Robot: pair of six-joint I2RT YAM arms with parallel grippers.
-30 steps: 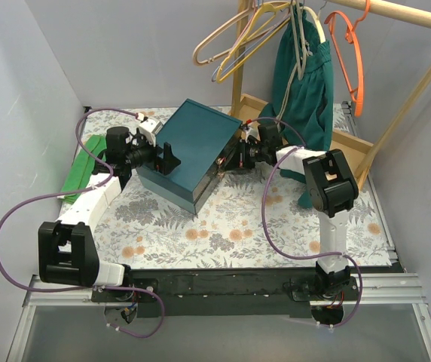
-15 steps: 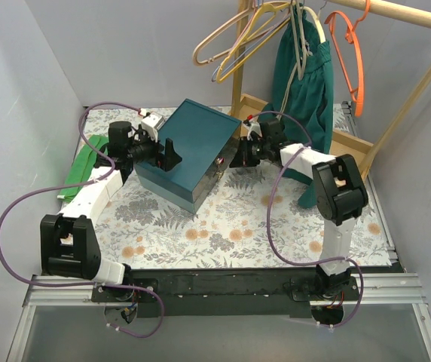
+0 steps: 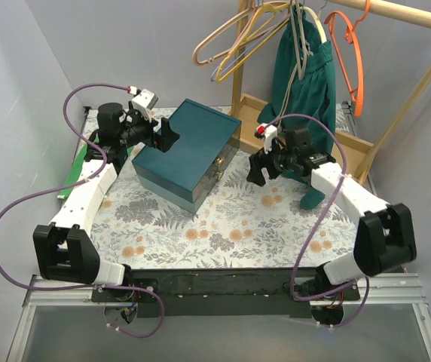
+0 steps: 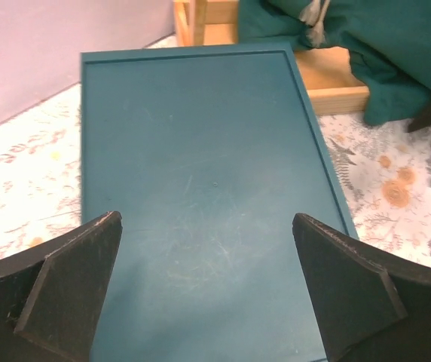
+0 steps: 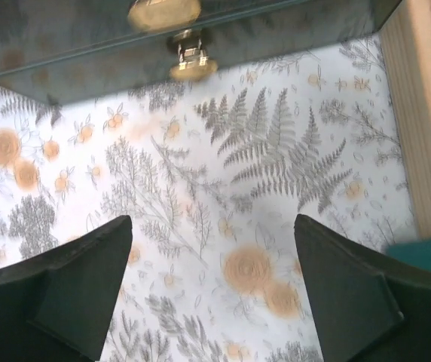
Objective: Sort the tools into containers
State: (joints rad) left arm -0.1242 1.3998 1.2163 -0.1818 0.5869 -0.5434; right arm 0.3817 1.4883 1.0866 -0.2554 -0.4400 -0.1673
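The dark teal box (image 3: 189, 151) sits shut and skewed on the floral worktop (image 3: 223, 226). No tool shows in any view, so whatever is to be sorted is probably still inside it. The left gripper (image 4: 206, 220) hangs over the box's lid near its far-left edge, fingers spread wide and holding nothing. The right gripper (image 5: 214, 222) hovers just off the box's right side above bare worktop, also spread and empty, facing a small gold clasp (image 5: 189, 59). The likeliest slip is at that clasp: it is tiny and shiny, so a finger that lands off-centre could skid off it or shove the whole box across the worktop. If the left arm presses unevenly on the lid, the box might pivot. The wooden rack base (image 3: 351, 147) and the hanging green garment (image 3: 306, 83) lie close behind the box's right side, crowding the right arm's elbow room. Coloured hangers (image 3: 238, 34) dangle above the box's far end, and a flat green item (image 3: 80, 170) lies left of the box.
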